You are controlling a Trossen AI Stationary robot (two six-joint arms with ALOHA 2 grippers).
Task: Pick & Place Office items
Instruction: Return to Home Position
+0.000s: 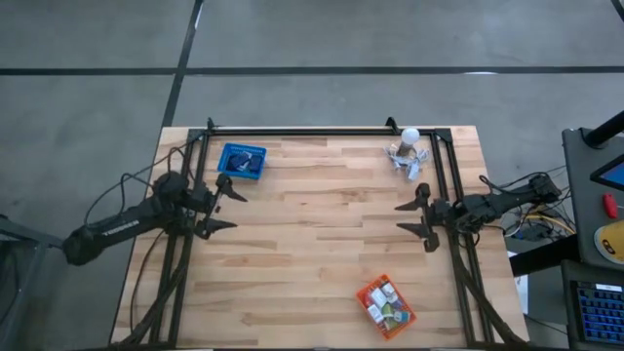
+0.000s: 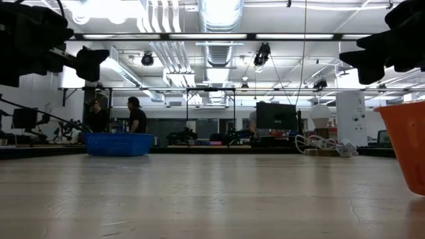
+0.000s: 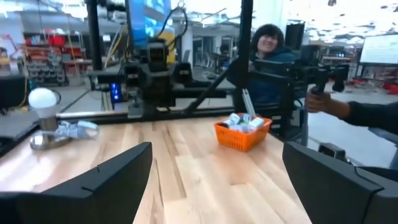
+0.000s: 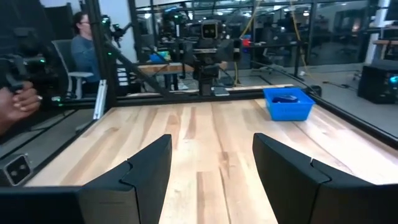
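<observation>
Sorting of the office items (image 1: 382, 303), closing stage. The items we can see lie heaped in the orange basket (image 1: 386, 322) at the near right of the surface (image 1: 322, 234). One dark item (image 4: 286, 98) rests in the blue basket (image 1: 255, 172) at the far left, and no loose item shows on the boards between the two. We judge the placing to be finished and the step in hand to be the retreat to the rest pose. The left pincer (image 1: 234, 209) hangs over the left edge, just near of the blue basket, with its jaws wide and nothing between them. The right pincer (image 1: 398, 217) faces it from the right edge, about half open and empty, so the two stand well apart across the bare middle. The next move, as we read it, calls only for each arm to fold back toward its own base. No grasp is needed, and the jaws may stay as they are or close. Little stands in the way. The lamp with a white bulb and a bundled cord sits at the far right, near the right arm and on its far side, and should be kept clear of the elbow. The black frame (image 1: 312, 130) rims the surface close beside both arms. Beyond the right edge a person (image 3: 270, 62) stands near the rig, and a hand (image 4: 18, 102) shows off the surface.
</observation>
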